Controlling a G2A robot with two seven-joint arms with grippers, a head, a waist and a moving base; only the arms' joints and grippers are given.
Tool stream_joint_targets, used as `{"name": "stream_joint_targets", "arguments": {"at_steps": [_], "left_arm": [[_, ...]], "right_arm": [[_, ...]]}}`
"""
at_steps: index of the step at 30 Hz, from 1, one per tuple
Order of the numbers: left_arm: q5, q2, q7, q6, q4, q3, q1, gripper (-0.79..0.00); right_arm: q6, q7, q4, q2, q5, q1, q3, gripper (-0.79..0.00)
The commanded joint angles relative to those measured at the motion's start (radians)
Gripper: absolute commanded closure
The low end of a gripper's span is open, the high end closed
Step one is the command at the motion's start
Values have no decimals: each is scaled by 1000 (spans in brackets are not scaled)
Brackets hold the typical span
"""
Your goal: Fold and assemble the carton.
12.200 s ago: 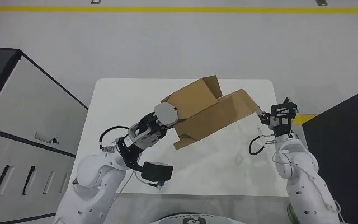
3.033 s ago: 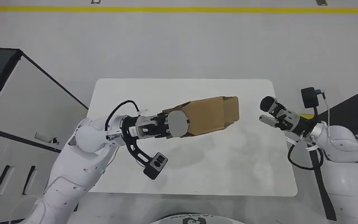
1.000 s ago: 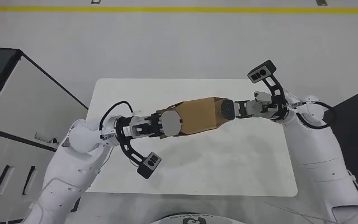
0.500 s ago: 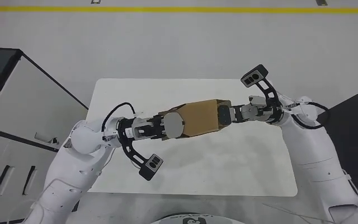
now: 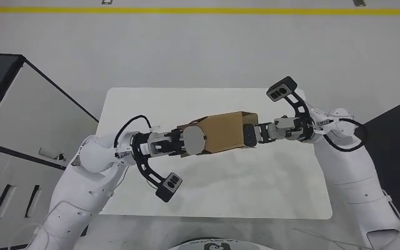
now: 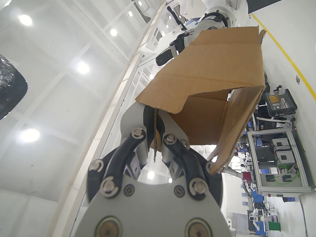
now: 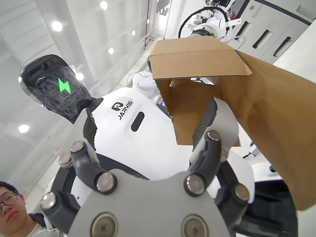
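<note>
Item: one carton (image 5: pixel 222 130), plain brown corrugated board, opened out into a rectangular sleeve with creased fold lines across its panels. Both ends stood unsealed, and the flaps projected past the body, their raw fluted edges showing. Position: it lay lengthwise above the middle of the white table (image 5: pixel 262 194), held off its surface and spanning the gap between the two arms. Left gripper (image 6: pixel 155 124): at the carton's end nearer the left arm, jaws clenched on the thin edge of one flap, which ran straight down between the two fingers (image 6: pixel 161 127). A neighbouring side flap hung loose beside the gripper's outer link. Right gripper (image 7: pixel 148 122): at the opposite end, jaws spread wide and grasping nothing. One ribbed finger (image 7: pixel 206 124) lay in front of a short end flap, while the other stood well apart from the board. The hollow interior showed in both wrist views.
</note>
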Motion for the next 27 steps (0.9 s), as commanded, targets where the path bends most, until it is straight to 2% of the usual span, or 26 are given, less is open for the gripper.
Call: {"name": "stream_joint_targets", "arguments": {"at_steps": [1, 6, 7, 9, 11, 17, 20, 27], "left_arm": [[-1, 0, 1, -1, -1, 1, 0, 0], [-6, 1, 7, -8, -1, 3, 1, 0], [-7, 1, 9, -12, -1, 4, 2, 0], [-9, 1, 11, -15, -1, 3, 3, 0], [-9, 2, 14, -17, 0, 3, 4, 0], [-5, 2, 2, -15, 1, 1, 7, 0], [-5, 2, -3, -17, 2, 2, 8, 0], [-5, 2, -5, -24, 7, 7, 5, 0]], "right_arm": [[-13, 3, -3, 0, -23, 6, -1, -785], [-72, 8, -15, -3, -64, 21, 0, -785], [-83, 6, -17, -4, -64, 23, 0, -760], [-103, 5, -21, -6, -69, 27, -3, -656], [-117, 1, -24, -9, -66, 30, -7, -597], [-123, 1, -25, -13, -100, 46, -25, -542], [-131, -3, -27, -16, -105, 51, -36, -453], [-150, -13, -28, -22, -119, 64, -51, -369]]}}
